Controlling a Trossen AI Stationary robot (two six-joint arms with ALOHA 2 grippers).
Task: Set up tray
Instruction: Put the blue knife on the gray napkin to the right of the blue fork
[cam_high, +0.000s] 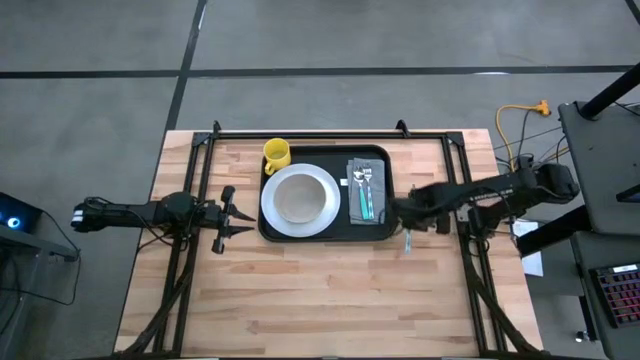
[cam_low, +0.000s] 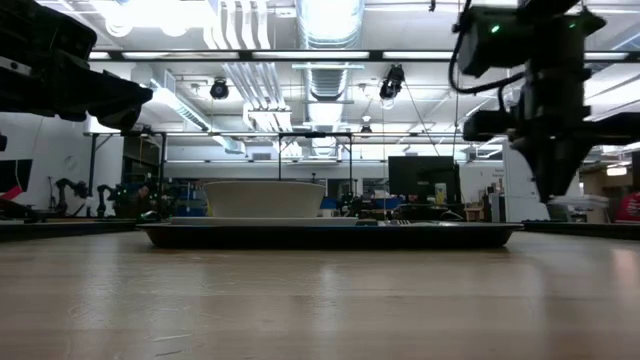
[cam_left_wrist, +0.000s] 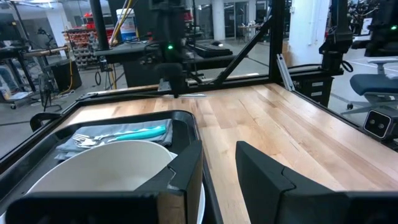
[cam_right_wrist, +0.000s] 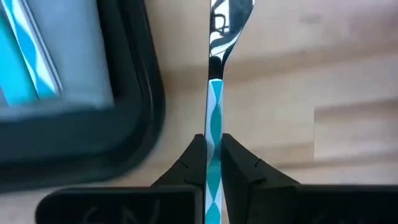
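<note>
The black tray (cam_high: 325, 237) lies at the table's far middle. On it sit a white plate with a bowl (cam_high: 300, 197) and a grey napkin with teal-handled cutlery (cam_high: 365, 190); a yellow mug (cam_high: 276, 154) stands at its far left corner. My right gripper (cam_high: 405, 222) is just off the tray's near right corner, shut on a teal-handled utensil (cam_high: 407, 242). My left gripper (cam_high: 235, 218) is open beside the tray's left rim, apart from it. My right gripper (cam_right_wrist: 214, 155) pinches the utensil's teal handle (cam_right_wrist: 214, 106) between its two fingers, coming from above and pointing down. The handle runs along the gap between the fingers, and the metal end (cam_right_wrist: 224, 25) sticks out over the bare wood beside the tray's rim (cam_right_wrist: 146, 93). Whether the utensil touches the table, I cannot tell.
Bare wooden table spreads over the whole near half and to the tray's right (cam_high: 330, 300). Black frame rails run along the far edge (cam_high: 330, 133) and down both sides. Cables and equipment stand beyond the table's right edge (cam_high: 600, 180).
</note>
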